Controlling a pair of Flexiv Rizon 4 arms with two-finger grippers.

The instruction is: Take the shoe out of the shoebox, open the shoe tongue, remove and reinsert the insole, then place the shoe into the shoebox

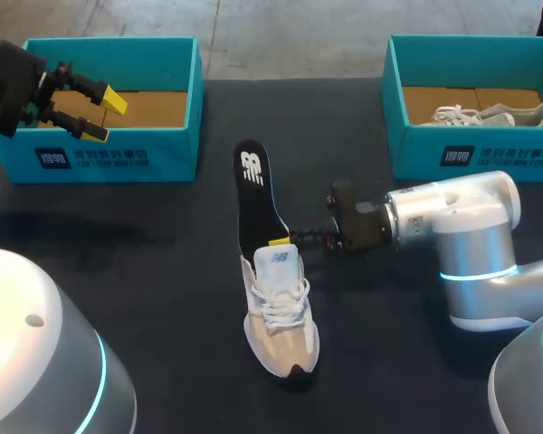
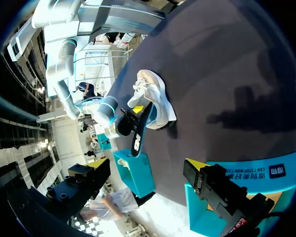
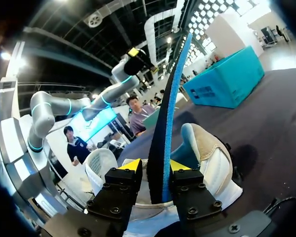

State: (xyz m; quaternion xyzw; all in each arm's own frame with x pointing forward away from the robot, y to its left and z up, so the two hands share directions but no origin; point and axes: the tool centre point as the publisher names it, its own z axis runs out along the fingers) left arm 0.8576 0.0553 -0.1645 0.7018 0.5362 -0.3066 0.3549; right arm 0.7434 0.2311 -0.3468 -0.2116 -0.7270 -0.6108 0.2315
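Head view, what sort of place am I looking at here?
Likely a robot test bench for shoe handling: left arm and right arm at a dark table, a teal left shoebox and right shoebox, and the right arm's jaws around an insole rising from a sneaker.

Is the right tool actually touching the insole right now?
Touching. The right wrist view shows the right tool around the black insole, not yet clamped on it.
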